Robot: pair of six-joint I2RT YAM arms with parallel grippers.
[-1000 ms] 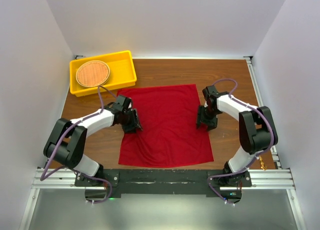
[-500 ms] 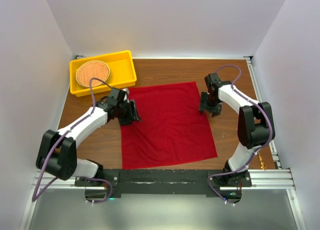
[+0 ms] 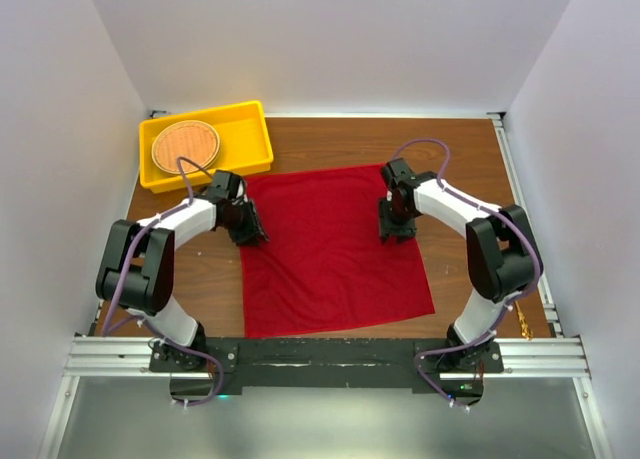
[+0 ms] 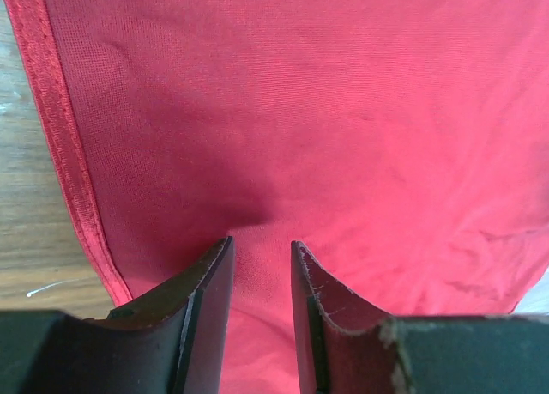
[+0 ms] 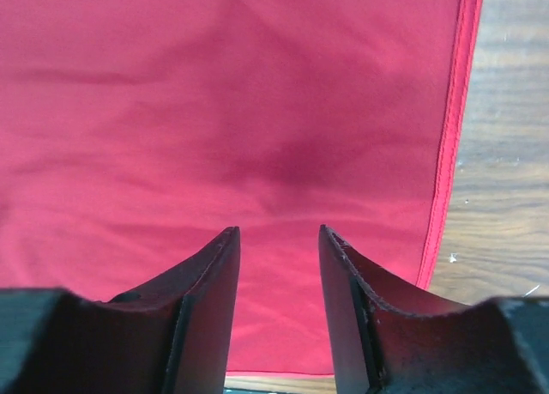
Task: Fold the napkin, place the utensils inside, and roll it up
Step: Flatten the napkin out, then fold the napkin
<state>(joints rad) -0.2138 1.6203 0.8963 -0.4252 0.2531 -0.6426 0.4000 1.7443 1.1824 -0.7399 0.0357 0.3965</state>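
1. Napkin: red cloth spread open in a single layer on the wooden table, its near edge reaching the black rail in front of the arm bases, with a few soft wrinkles.
2. Left gripper is low over the napkin's left edge, towards the far left corner. In the left wrist view its fingers stand a narrow gap apart with nothing between them, only red cloth beneath and a dark shadow just ahead of the tips. The napkin's stitched left hem runs just outside the left finger.
3. Right gripper is low over the napkin just inside its right edge, across from the left gripper. Its fingers are parted somewhat wider and also hold nothing. The napkin's right hem lies beside the right finger.
4. Whether either pair of fingertips touches the cloth cannot be told.
5. Fork: a thin gold-coloured piece shows past the napkin's near right corner, partly hidden by the right arm and too small to make out well.
6. Beyond the napkin's far left corner sits a yellow bin holding a round woven mat.
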